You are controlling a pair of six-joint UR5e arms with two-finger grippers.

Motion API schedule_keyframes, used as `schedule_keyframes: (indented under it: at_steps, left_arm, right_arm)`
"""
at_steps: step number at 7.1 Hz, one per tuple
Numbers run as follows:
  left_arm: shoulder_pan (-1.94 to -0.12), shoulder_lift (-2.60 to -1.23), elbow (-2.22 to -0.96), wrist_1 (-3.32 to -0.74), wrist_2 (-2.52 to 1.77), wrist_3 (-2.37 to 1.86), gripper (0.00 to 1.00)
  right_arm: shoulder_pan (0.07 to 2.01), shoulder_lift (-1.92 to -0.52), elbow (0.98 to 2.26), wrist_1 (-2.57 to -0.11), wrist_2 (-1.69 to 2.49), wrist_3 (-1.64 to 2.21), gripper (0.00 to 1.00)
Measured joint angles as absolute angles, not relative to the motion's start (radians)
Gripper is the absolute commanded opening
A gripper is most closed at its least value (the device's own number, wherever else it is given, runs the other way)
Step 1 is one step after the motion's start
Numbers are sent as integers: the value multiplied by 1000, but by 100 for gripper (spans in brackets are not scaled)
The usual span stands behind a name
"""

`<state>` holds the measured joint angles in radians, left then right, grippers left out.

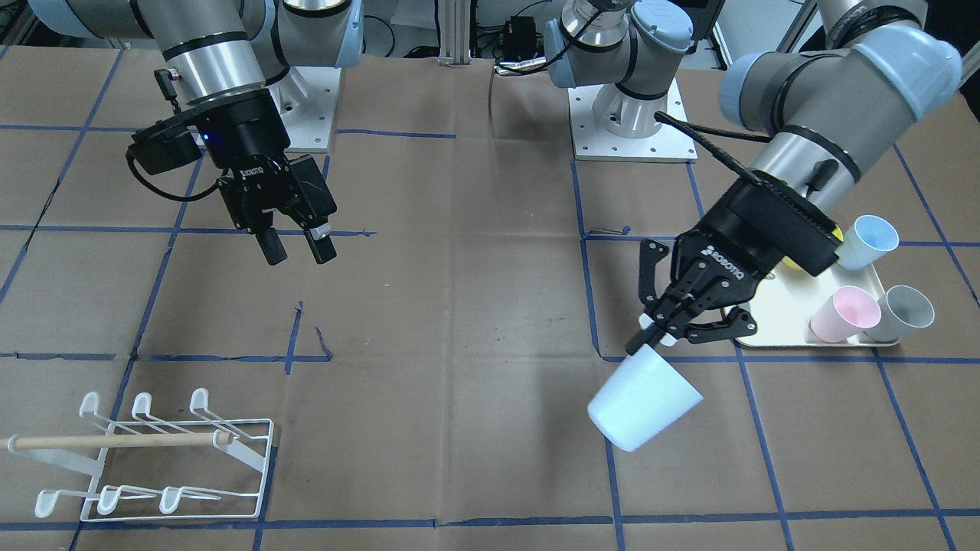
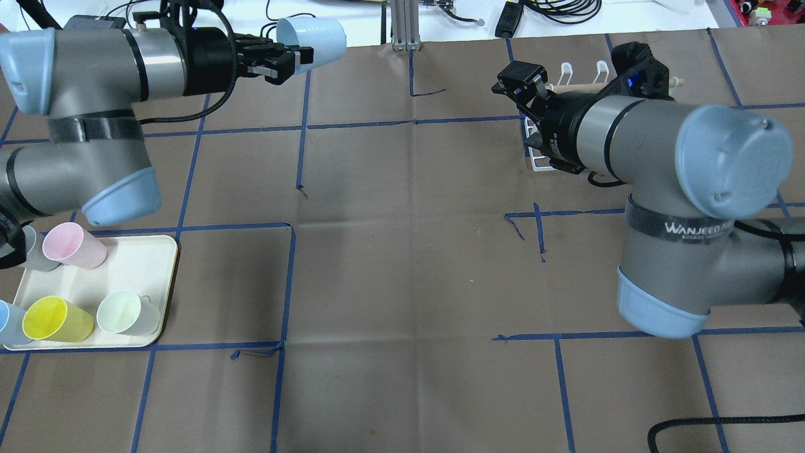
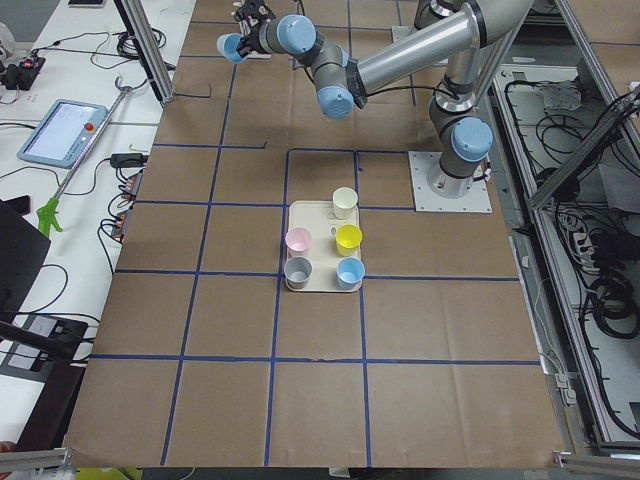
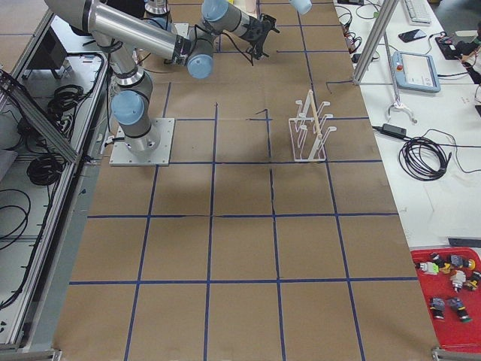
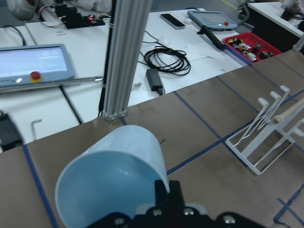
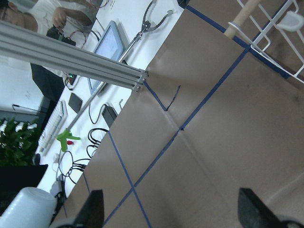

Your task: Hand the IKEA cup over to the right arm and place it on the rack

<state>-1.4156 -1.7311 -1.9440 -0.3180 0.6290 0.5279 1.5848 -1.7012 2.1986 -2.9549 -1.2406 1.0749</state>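
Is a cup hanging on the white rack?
No, the rack has only bare pegs; the pale blue cup is in the jaws of the left arm.

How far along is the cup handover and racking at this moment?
Done: the left gripper holds the pale blue cup by its rim, off the table. In hand: the transfer; the right gripper is open, empty and well apart. Left: the handover and hanging the cup on the white wire rack, whose pegs are bare.

Overhead, the right arm (image 2: 629,132) hides what seems most of the rack (image 2: 539,166).
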Motion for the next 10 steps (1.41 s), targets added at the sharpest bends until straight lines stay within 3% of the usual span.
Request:
schedule_keyframes:
  at_steps: [2, 5, 10]
  left_arm:
    - [-1447, -1764, -2065, -86, 529, 533, 0]
    - [-1522, -1858, -2097, 146, 452, 497, 0]
    - [-1560, -1866, -2100, 189, 448, 462, 0]
  right_arm:
    - [1587, -1742, 2286, -3131, -1199, 1333, 100]
    - [1588, -1743, 2310, -3234, -1151, 1457, 100]
    - [1591, -1724, 2314, -3175, -1152, 1461, 100]
